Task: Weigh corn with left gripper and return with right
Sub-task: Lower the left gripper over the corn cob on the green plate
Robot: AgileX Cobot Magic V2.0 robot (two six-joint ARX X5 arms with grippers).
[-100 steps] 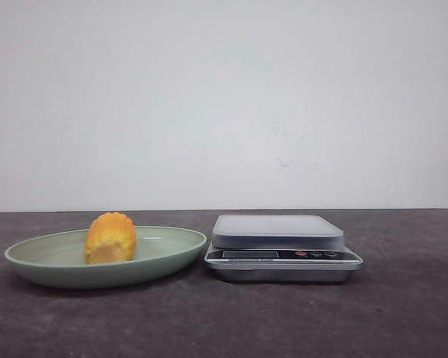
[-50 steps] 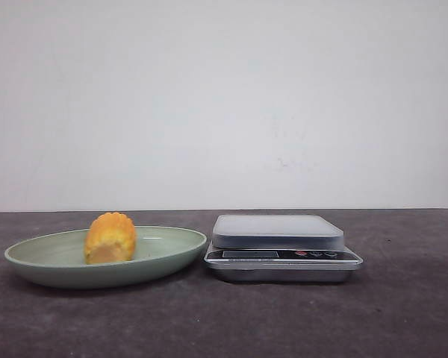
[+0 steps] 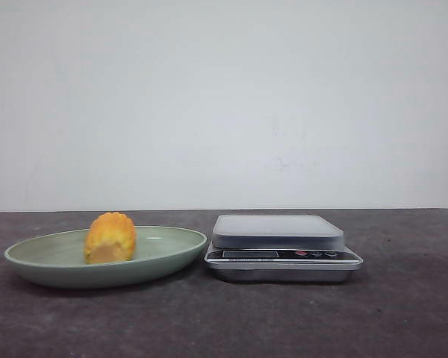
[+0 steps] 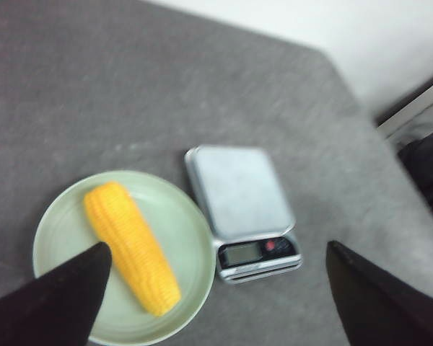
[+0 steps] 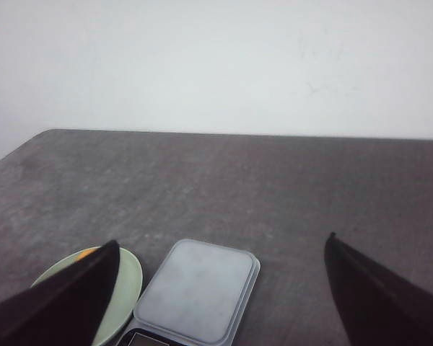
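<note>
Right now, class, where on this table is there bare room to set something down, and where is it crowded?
Free: the scale platform, bare on top; the dark table in front of and right of the scale; the strip behind it toward the wall. Crowded: the green plate, where the corn spans most of it, and the narrow gap between plate rim and scale.

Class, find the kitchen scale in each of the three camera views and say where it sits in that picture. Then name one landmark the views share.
Front view: the scale sits right of centre, beside the green plate holding the corn.
Left wrist view: the scale is near the middle, next to the plate.
Right wrist view: the scale is at the lower edge, partly cut off.
Shared landmark: the green plate, always right beside the scale.
</note>
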